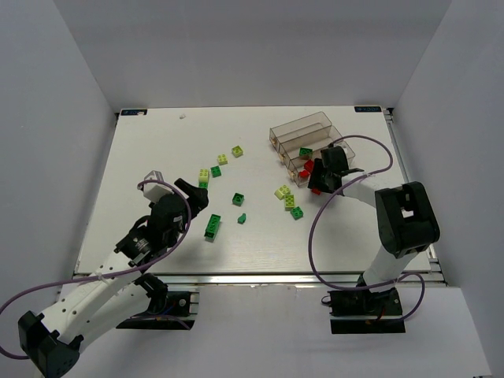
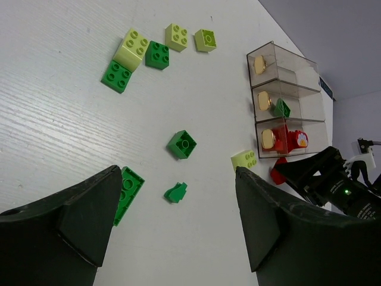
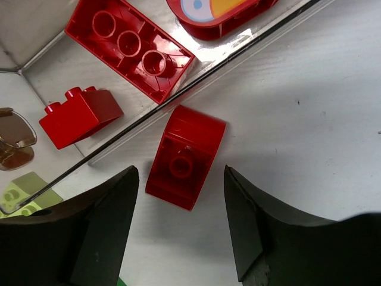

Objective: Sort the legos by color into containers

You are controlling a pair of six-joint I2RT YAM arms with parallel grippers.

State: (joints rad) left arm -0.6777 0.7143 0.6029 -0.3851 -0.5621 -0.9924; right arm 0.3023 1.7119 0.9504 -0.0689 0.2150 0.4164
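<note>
The containers (image 1: 277,135) are three joined clear bins at the back right. In the left wrist view the nearest bin (image 2: 309,126) holds red legos (image 2: 287,140) and the middle one a dark green brick (image 2: 281,108). My right gripper (image 1: 316,181) is open beside that nearest bin, its jaws on either side of a red curved brick (image 3: 186,158) that lies upside down on the table, apart from both fingers. My left gripper (image 2: 178,171) hangs open above a small dark green piece (image 2: 175,192) and a green flat plate (image 2: 126,192), holding nothing.
Green and pale yellow-green legos are scattered mid-table: a dark green brick (image 1: 238,199), a cluster (image 1: 211,172) further back left, and pale ones (image 1: 285,193) near the bins. Purple cables loop around both arms. White walls enclose the table.
</note>
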